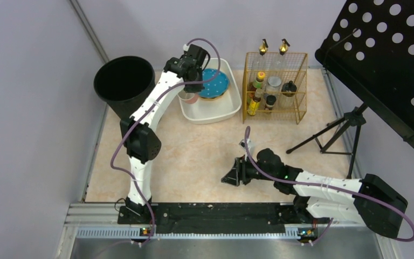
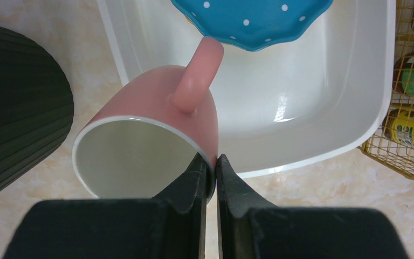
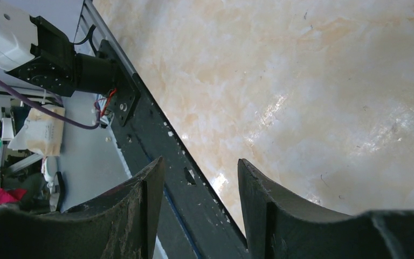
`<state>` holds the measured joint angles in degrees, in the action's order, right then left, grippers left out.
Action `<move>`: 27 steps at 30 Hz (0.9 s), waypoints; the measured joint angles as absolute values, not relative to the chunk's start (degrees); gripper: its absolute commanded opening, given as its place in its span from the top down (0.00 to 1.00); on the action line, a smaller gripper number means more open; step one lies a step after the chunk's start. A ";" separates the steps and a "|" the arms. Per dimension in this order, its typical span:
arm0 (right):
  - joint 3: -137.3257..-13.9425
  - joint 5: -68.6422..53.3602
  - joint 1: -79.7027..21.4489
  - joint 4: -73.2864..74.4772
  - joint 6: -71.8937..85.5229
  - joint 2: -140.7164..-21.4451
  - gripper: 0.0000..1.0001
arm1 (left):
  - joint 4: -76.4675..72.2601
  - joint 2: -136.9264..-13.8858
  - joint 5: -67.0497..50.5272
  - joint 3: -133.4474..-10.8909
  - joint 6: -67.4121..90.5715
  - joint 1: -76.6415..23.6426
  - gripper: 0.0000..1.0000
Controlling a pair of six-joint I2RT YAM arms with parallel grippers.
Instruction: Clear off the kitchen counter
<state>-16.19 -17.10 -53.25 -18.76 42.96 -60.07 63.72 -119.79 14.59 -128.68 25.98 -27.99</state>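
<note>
My left gripper (image 2: 209,162) is shut on the rim of a pink mug (image 2: 156,129) with a white inside, one finger inside the rim and one outside. It holds the mug tilted at the left edge of the white basin (image 2: 329,108). In the top view the mug (image 1: 189,97) hangs under the left gripper (image 1: 190,90) at the basin (image 1: 215,112). A blue polka-dot plate (image 1: 215,82) lies in the basin; it also shows in the left wrist view (image 2: 253,21). My right gripper (image 1: 230,175) is open and empty, low over the beige marbled counter (image 1: 194,156) near the front rail (image 3: 156,140).
A black bin (image 1: 123,83) stands at the counter's back left, close to the mug. A gold wire rack (image 1: 275,86) with bottles and jars stands right of the basin. A black perforated stand on a tripod (image 1: 334,135) is at the right.
</note>
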 measured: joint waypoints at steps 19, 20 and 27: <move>-16.16 -17.23 -53.25 -18.87 42.52 -62.11 0.48 | 54.11 -126.17 8.29 -122.52 25.80 -25.15 1.00; -16.16 -17.26 -53.25 -18.90 42.50 -62.30 0.48 | 53.71 -126.32 8.19 -122.15 25.80 -25.15 1.00; -16.16 -17.50 -53.25 -19.57 42.37 -63.66 0.48 | 52.73 -127.59 6.98 -121.14 25.82 -25.10 1.00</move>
